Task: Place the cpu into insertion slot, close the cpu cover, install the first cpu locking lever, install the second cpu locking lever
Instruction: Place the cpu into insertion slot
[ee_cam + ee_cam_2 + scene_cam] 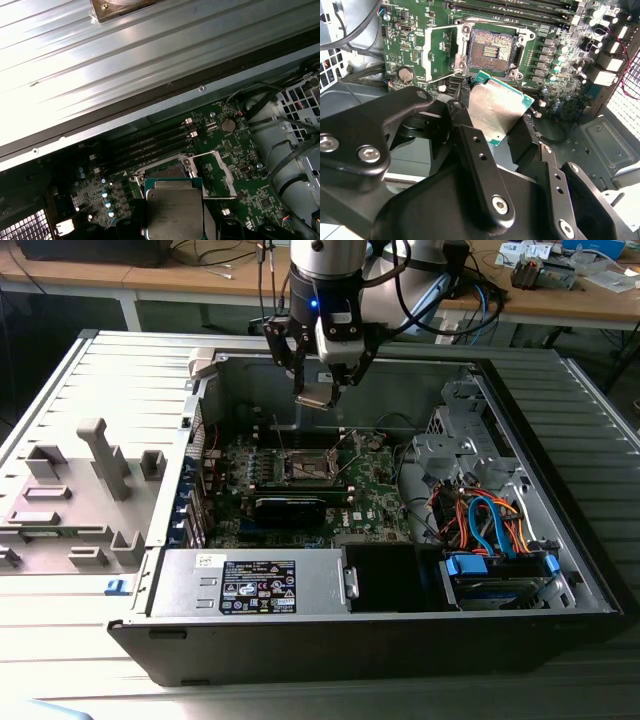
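The cpu cover (439, 52) stood swung open just beside the insertion slot (490, 47), both on the motherboard (405, 30) past the fingers (462, 107). The gripper (495, 117) was clenched on the cpu (496, 106), its fingers pinching opposite edges. The cpu seemed to hang clear above the slot, though the gap was hard to judge.

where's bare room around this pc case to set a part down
Bare ribbed grey surface on the exterior view's right of the case, and the dark open bay between power supply and drive cage. Crowded: the motherboard around the insertion slot, and the grey fixture on the exterior view's left.
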Controlling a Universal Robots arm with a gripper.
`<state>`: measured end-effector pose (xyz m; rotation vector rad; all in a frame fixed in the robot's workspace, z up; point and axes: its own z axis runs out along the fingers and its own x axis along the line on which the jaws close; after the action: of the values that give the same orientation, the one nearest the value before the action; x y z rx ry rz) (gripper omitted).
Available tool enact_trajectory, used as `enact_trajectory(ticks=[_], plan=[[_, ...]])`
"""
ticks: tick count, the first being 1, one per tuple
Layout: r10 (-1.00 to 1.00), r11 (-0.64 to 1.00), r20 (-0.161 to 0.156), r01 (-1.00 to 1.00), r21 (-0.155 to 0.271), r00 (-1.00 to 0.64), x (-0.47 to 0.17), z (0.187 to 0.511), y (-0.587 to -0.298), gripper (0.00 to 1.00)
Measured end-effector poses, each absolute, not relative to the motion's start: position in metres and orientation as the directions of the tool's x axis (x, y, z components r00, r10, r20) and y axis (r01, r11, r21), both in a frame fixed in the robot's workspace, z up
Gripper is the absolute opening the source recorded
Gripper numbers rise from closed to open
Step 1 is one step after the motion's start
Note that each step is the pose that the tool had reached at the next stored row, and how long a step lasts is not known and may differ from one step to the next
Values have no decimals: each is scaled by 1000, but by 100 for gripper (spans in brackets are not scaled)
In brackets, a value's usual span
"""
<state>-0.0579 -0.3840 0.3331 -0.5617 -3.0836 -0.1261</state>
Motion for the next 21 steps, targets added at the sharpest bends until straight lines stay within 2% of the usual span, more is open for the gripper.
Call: enact_trajectory(ticks=[21], plan=[[384, 920, 19, 385, 78, -923, -58, 333, -384, 55]])
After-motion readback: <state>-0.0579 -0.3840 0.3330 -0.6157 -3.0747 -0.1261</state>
